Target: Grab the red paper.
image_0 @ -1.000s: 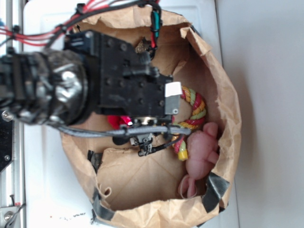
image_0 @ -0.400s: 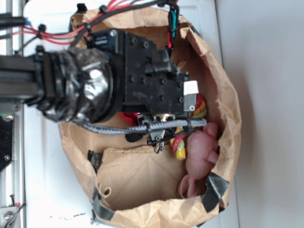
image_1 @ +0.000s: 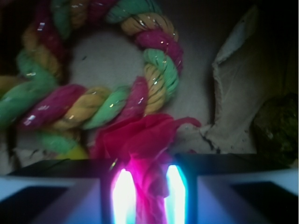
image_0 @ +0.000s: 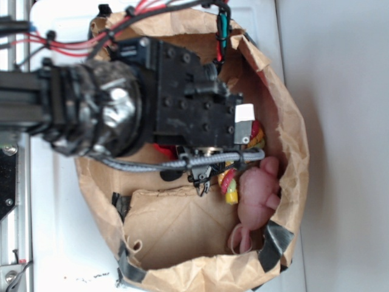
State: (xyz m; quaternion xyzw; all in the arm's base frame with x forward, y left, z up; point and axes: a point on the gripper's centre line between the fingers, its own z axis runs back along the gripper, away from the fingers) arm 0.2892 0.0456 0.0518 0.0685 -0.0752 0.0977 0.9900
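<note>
- gripper [image_1: 145,196]: fingers [image_1: 124,196] are sitting narrow, pinching a fold of the red paper [image_1: 140,140] between them.
- red paper: lying in the bag [image_0: 292,182], touching the rope ring [image_1: 93,105]; in the exterior view only a sliver [image_0: 163,149] is showing under the arm.
- step in hand: securing the grasp; judging it wise to be lifting straight up, since only a thin ruffle is caught.
- obstacles: rope ring just beside, possibly snagging; pink plush [image_0: 258,194] and bag walls crowding the exit.

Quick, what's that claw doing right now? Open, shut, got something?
Gripper: closed on the red paper, pinched between its two fingers beside the rope ring.
</note>
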